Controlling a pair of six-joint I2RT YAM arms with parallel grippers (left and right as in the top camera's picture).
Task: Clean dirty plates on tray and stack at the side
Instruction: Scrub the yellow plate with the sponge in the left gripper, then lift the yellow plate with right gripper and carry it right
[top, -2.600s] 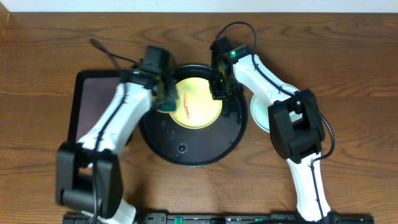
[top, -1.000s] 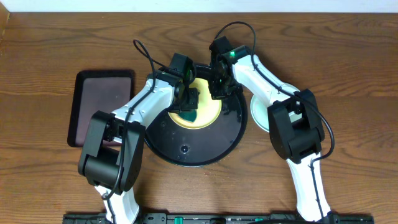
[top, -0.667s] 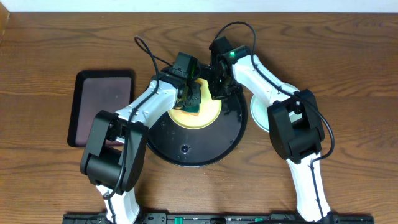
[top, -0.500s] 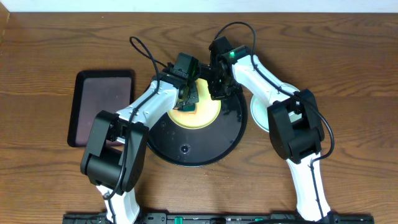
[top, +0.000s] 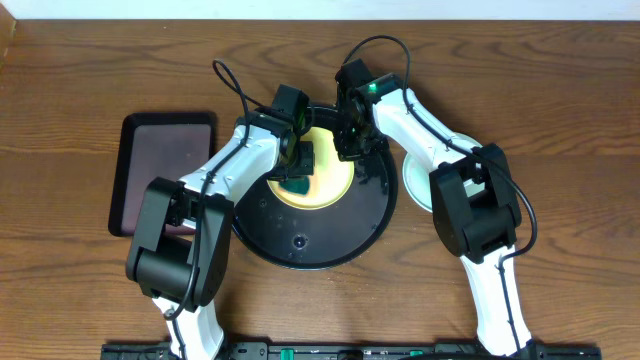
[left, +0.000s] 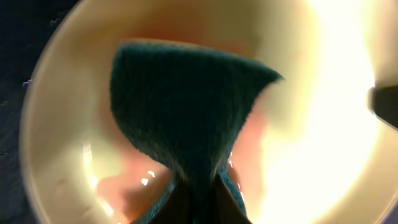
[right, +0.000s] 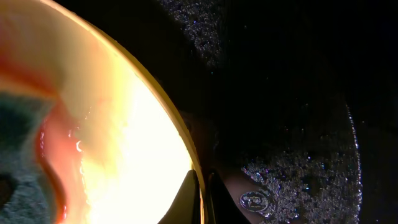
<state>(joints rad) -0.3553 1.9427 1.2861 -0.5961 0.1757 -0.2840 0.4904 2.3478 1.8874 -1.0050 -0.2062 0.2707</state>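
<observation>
A pale yellow plate (top: 332, 172) lies on the round black tray (top: 300, 238). My left gripper (top: 298, 166) is shut on a dark green sponge (top: 301, 185) and presses it on the plate's left half. In the left wrist view the sponge (left: 186, 106) covers the plate's middle (left: 323, 93), with pink smear around it. My right gripper (top: 350, 145) is shut on the plate's right rim; the right wrist view shows the fingers (right: 201, 196) pinching the rim (right: 168, 106), red smear at left. A pale turquoise plate (top: 415, 182) lies on the wood right of the tray.
A dark-brown rectangular tray (top: 165, 165) sits at the left on the wood tabletop (top: 560, 120). Both arms cross over the black tray's back half. The table's far edge runs along the top.
My left gripper brought the sponge from the tray's left edge onto the yellow plate and rubbed it back and forth. The red streaks no longer show from overhead. The right gripper held still.
</observation>
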